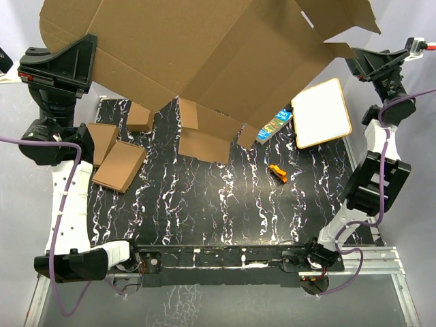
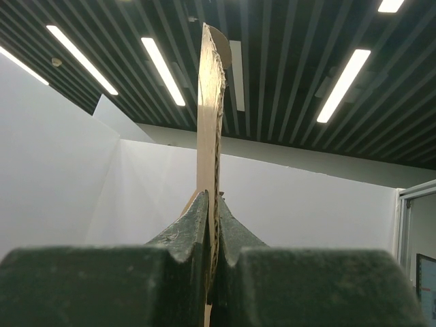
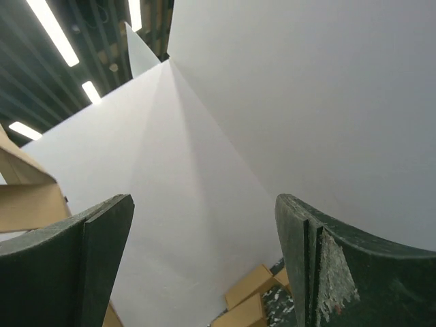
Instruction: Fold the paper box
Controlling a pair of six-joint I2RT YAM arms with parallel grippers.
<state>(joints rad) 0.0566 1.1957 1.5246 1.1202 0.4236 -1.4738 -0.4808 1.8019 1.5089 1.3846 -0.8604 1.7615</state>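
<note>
The paper box point(image 1: 204, 48) is a large flat brown cardboard sheet with flaps, held up high above the black marbled table point(image 1: 225, 204). My left gripper point(image 1: 76, 56) is shut on the sheet's left edge. In the left wrist view the cardboard point(image 2: 210, 122) stands edge-on, pinched between the two dark fingers of that gripper point(image 2: 212, 201). My right gripper point(image 1: 361, 63) hangs just off the sheet's right corner. In the right wrist view it point(image 3: 204, 211) stands open with the white wall and, low down, some brown boxes between its fingers, and part of the sheet point(image 3: 27, 197) shows at the far left.
Small folded brown boxes point(image 1: 119, 165) lie at the table's left, more brown cardboard point(image 1: 204, 142) under the sheet's lower edge. A white board with a wooden rim point(image 1: 321, 112), a blue packet point(image 1: 274, 125) and a small orange object point(image 1: 277, 172) lie to the right.
</note>
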